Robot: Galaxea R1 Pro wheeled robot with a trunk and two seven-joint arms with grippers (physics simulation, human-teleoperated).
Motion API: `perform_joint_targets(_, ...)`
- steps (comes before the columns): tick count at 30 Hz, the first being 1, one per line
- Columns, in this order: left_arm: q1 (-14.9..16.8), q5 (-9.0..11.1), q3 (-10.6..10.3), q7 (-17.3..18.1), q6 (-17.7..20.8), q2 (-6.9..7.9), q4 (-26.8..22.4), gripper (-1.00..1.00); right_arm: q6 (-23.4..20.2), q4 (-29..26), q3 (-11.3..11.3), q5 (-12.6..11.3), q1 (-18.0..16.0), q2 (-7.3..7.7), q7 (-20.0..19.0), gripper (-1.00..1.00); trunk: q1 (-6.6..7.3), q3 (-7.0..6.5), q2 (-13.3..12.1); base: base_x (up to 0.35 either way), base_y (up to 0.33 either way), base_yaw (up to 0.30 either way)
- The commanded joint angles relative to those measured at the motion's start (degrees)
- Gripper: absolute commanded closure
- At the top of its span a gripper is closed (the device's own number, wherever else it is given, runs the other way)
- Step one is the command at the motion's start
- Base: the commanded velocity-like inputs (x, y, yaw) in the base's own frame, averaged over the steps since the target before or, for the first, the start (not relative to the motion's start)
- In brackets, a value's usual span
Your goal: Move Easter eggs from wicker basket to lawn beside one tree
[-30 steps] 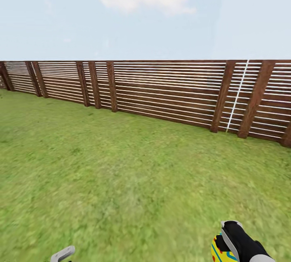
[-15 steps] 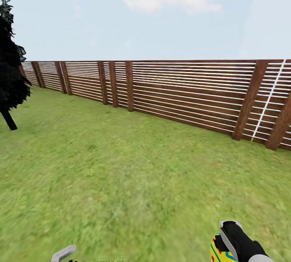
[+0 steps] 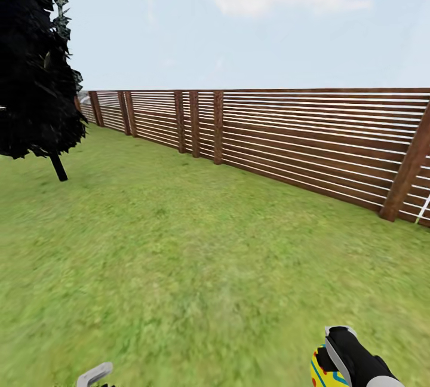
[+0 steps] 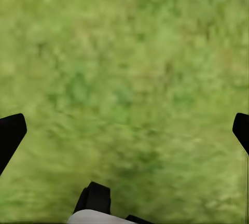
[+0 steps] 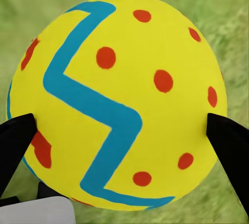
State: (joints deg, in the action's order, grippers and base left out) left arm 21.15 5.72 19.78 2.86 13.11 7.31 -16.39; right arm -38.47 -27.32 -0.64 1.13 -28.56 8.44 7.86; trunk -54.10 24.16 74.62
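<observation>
Holding one Easter egg [image 5: 116, 102] between its two black fingers [image 5: 15, 143], the right gripper [image 3: 334, 360] sits low at the right of the head view, above the lawn [image 3: 197, 255]. The egg is yellow with a blue zigzag and red dots, and both fingers press on its sides. The left gripper [image 4: 124, 130] is spread wide with only grass between its fingertips. A near-black conifer [image 3: 33, 58] stands far left, near the brown slat fence [image 3: 298, 142].
</observation>
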Motion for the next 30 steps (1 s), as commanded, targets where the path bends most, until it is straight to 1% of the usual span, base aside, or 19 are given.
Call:
perform_joint_targets(1,0.03,0.60,0.17,0.13,0.41,-0.01,-0.07,-1.00,-0.29,-0.10,-0.06,0.11,0.00,0.00,0.05,1.00,-0.01,0.06,0.03,0.149,-0.281,0.296)
perform_joint_targets(25,0.03,0.44,0.17,0.13,0.42,-0.10,-0.04,-1.00,-0.20,-0.01,0.02,0.18,0.00,-0.44,0.05,1.00,-0.01,0.06,0.03,0.172,-0.289,0.296)
perform_joint_targets(30,0.03,0.44,0.09,0.13,0.28,-0.49,-0.04,-1.00,-0.20,-0.01,0.02,0.19,0.00,-0.58,0.05,1.00,-0.01,0.06,0.03,0.124,-0.214,0.296)
